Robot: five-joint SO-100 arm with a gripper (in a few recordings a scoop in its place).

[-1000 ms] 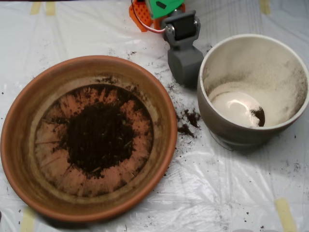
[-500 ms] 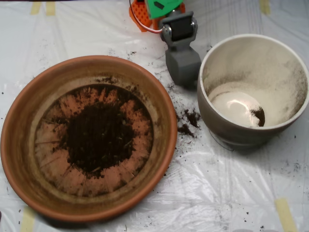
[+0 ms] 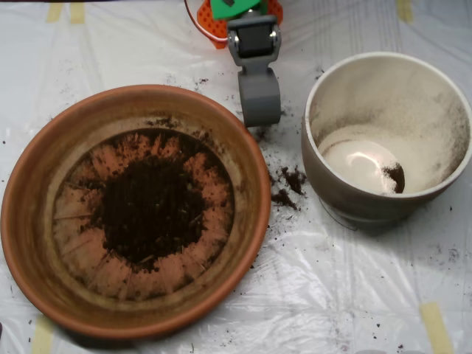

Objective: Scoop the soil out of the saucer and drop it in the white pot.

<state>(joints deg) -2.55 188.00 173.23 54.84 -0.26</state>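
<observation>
I've got the claw [image 3: 259, 103] hanging over the desk [image 3: 346, 295] between the saucer [image 3: 29, 221] and the white pot [image 3: 324, 184], near the saucer's upper right rim — from straight above I can't tell how its shells stand. The soil [image 3: 151, 210] sits heaped in the middle of the saucer. A small dark clump [image 3: 394, 177] lies on the pot's floor — loose crumbs [image 3: 287, 188] dot the plastic sheet between the two.

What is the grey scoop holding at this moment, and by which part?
It cannot be told. The scoop hangs between the saucer and the white pot, seen from outside. The soil lies in the saucer.
</observation>
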